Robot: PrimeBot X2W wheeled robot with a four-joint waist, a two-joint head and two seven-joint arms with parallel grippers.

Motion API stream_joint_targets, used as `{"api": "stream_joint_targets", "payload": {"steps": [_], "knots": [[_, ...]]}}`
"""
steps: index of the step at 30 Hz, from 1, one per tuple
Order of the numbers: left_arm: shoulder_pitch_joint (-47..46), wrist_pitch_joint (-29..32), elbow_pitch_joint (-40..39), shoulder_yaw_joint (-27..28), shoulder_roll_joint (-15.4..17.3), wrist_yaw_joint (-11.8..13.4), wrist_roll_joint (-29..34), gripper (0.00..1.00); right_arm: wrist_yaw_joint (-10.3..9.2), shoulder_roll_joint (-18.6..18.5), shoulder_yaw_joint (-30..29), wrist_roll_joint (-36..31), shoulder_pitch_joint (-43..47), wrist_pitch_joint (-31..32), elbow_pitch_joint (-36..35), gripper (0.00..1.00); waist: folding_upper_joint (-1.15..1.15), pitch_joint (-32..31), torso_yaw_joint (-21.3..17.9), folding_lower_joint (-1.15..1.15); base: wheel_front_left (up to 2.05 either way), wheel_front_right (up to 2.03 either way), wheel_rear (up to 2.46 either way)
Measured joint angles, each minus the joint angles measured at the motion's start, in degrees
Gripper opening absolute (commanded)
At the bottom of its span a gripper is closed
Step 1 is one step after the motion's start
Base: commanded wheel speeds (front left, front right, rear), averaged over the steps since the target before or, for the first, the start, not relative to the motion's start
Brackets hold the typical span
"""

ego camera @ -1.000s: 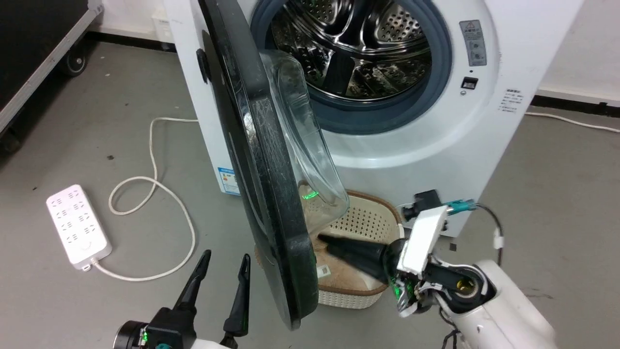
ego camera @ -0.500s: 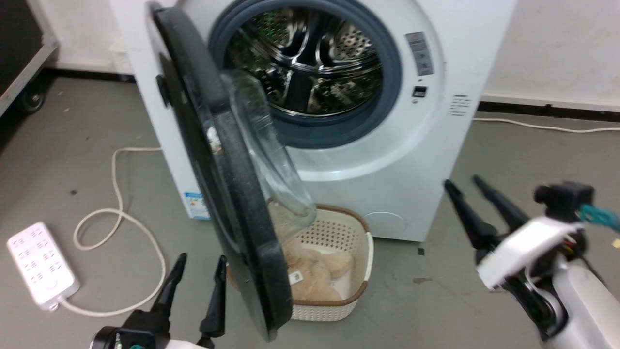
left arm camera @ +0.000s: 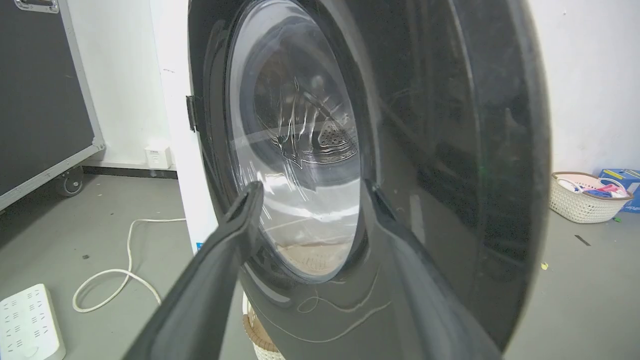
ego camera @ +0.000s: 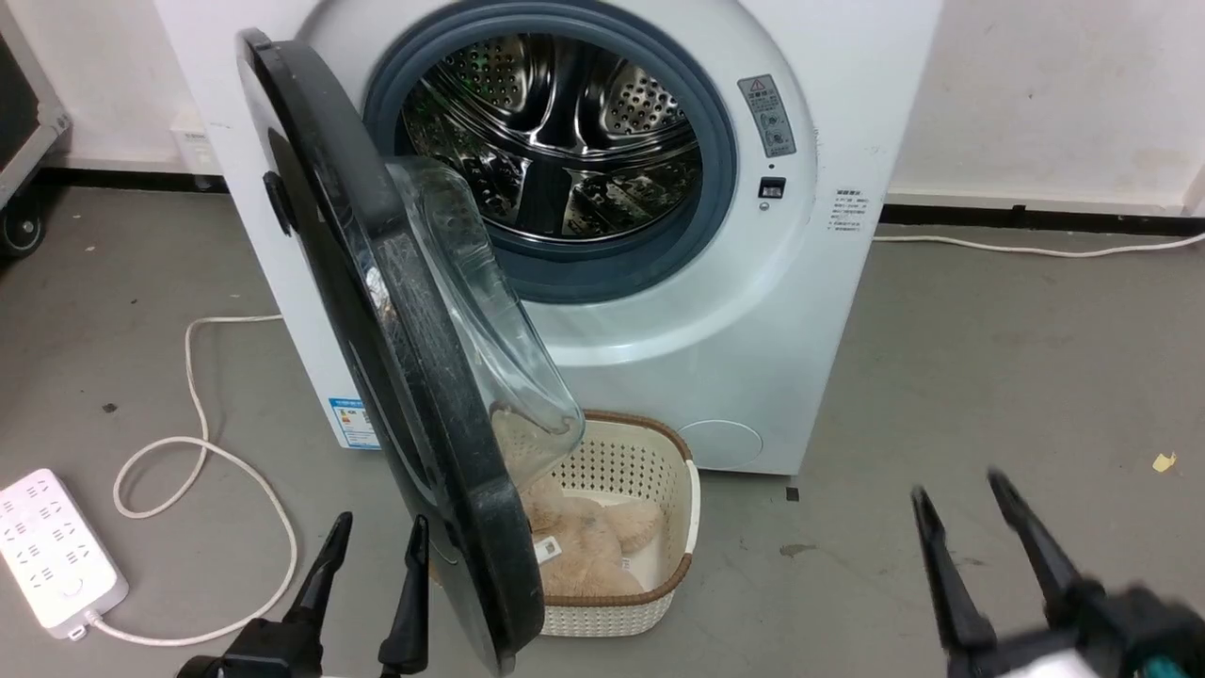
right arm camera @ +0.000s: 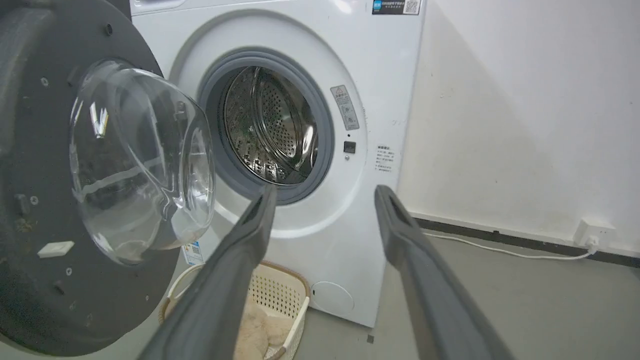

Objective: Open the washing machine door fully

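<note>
Washing machine door (ego camera: 377,311) stands swung out on its hinge at the left of the washing machine (ego camera: 753,358), seen almost edge-on from the head view. Its clear glass bowl (ego camera: 471,311) bulges toward the open drum (ego camera: 555,141).

At far left a white power strip (ego camera: 52,556) lies on the grey floor, and a pale cord (ego camera: 235,318) loops from it toward the machine. Next comes the left claw (ego camera: 382,521), fingers apart and holding nothing, just beside the door's glossy outer face. The left wrist view shows its two fingers spread before the round window, but I cannot tell whether they touch it. Below the door's lower edge, a cream perforated basket (ego camera: 695,513) sits on the floor against the machine's front, with something tan and fluffy inside. A grey rubber gasket (ego camera: 715,188) rings the steel drum. At lower right the right claw (ego camera: 956,485) hangs over bare floor, well apart from the door, fingers apart and empty.
</note>
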Motion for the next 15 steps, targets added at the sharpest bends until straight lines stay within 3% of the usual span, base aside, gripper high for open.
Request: {"api": "stream_joint_targets", "payload": {"steps": [5,15], "knots": [[0.03,0.0,0.51,-0.38,-0.01,0.0,0.0,1.0,0.05,0.78,-2.97,1.13,4.96,-0.12,-0.15,1.0,0.0,-0.22,0.1,0.0,0.0,0.0,0.0],[0.26,0.0,1.72,-1.14,0.09,1.13,0.04,1.0,0.05,0.86,-0.81,2.24,6.51,-0.07,1.42,1.0,0.0,-0.26,-0.28,0.0,0.0,0.0,0.0]]}}
